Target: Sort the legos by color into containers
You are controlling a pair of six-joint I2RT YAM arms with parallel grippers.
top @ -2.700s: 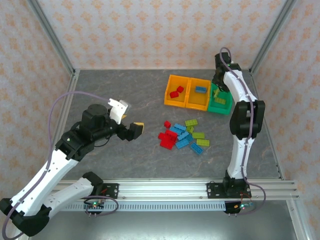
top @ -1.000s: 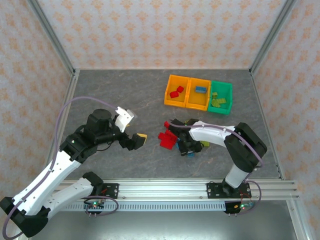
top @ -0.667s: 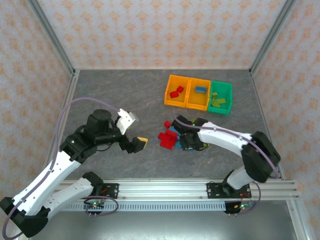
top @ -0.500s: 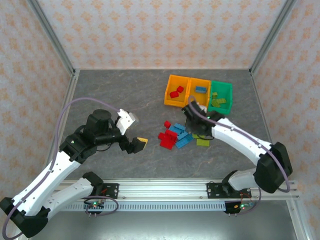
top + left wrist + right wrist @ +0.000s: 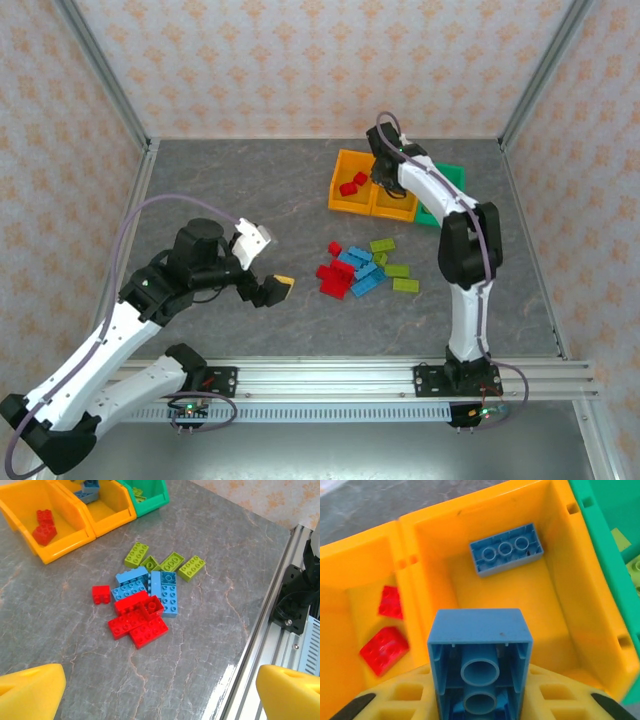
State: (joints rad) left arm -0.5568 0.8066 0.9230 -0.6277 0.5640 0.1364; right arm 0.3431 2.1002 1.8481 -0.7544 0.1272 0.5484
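While the left hand (image 5: 266,260) hangs spread above the counter (image 5: 250,190) beside the loose legos (image 5: 358,272), the right hand (image 5: 385,172) pinches a blue lego (image 5: 480,645), seemingly just above the middle orange bin (image 5: 555,615), where a second blue lego (image 5: 506,548) lies.

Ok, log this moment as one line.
right gripper shut on blue lego above middle orange bin | left gripper open, empty | loose legos on table: red, blue, yellow-green

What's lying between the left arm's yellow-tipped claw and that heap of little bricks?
Nothing: the top external view shows bare grey marbled tabletop between the open left claw and the heap of small red, blue and yellow-green plastic bricks.
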